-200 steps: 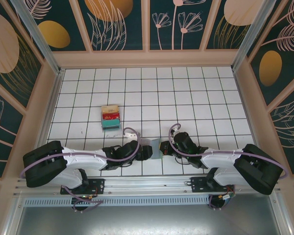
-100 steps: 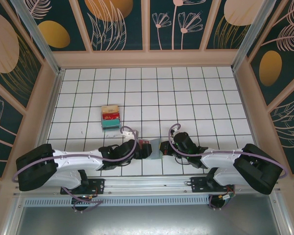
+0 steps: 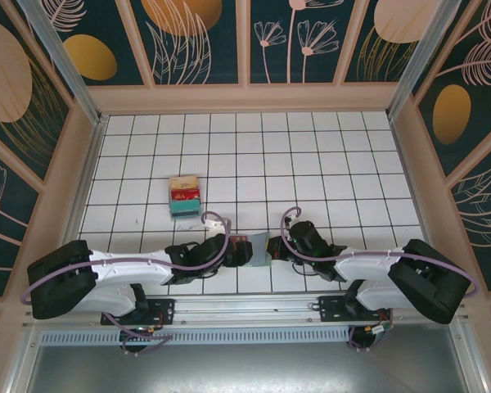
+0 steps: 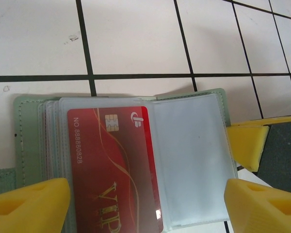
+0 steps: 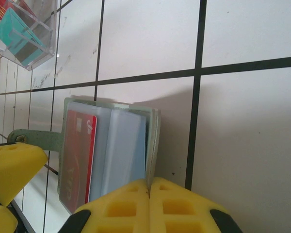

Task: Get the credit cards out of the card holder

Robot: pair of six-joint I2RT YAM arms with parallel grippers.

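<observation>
left gripper (image 3: 244, 250): fingers wide apart, flanking card holder (image 4: 28, 131); contact unclear
right gripper (image 5: 148, 187): fingers clamped on the leaf edge farthest from card box (image 3: 184, 196)
card holder: open, near-right of card box; bottom cropped
red card (image 4: 114, 165): sleeved, long axis along fold, lower end cropped

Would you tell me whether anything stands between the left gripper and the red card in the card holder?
Only the clear sleeve that holds the red card: it covers the card's face inside the open card holder. The left gripper hangs open, its fingers to either side, with nothing else visible in between.
</observation>
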